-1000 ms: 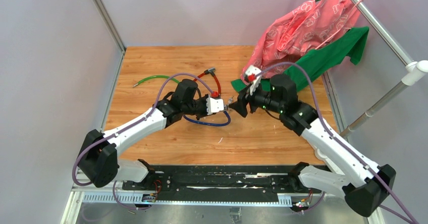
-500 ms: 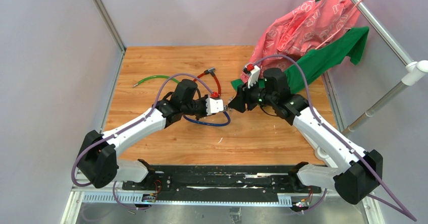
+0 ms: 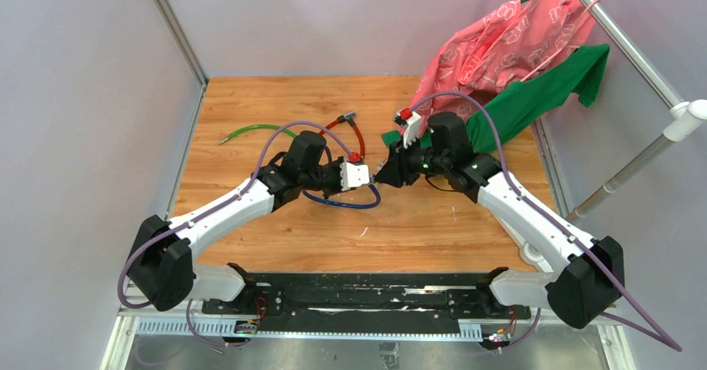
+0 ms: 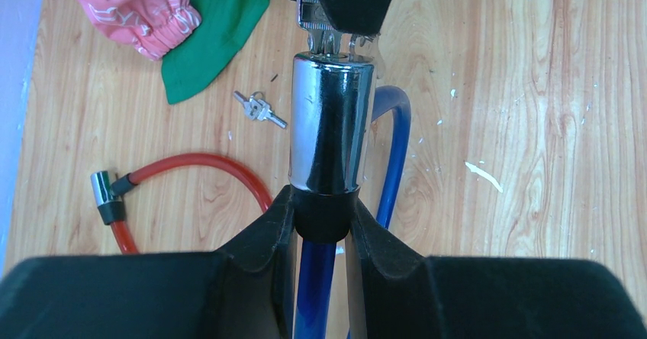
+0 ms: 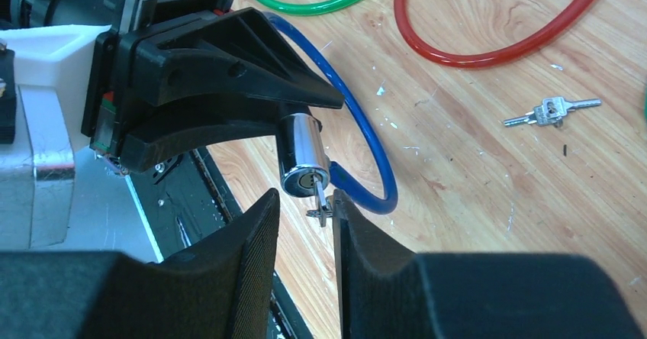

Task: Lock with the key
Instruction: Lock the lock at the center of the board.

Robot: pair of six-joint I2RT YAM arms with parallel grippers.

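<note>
Left end effector (image 4: 322, 201): clamped on the blue cable (image 4: 391, 148), just under its chrome cylinder (image 4: 332, 117).
Key (image 5: 320, 200): stuck in the cylinder's end face, held above the middle of the worktop (image 3: 250, 103).
Right end effector (image 5: 305, 198): fingers apart, one on each side of the key, with a narrow gap.

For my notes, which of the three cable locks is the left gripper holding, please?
The blue cable, clamped at its chrome cylinder; red cable and green cable lie free.
</note>
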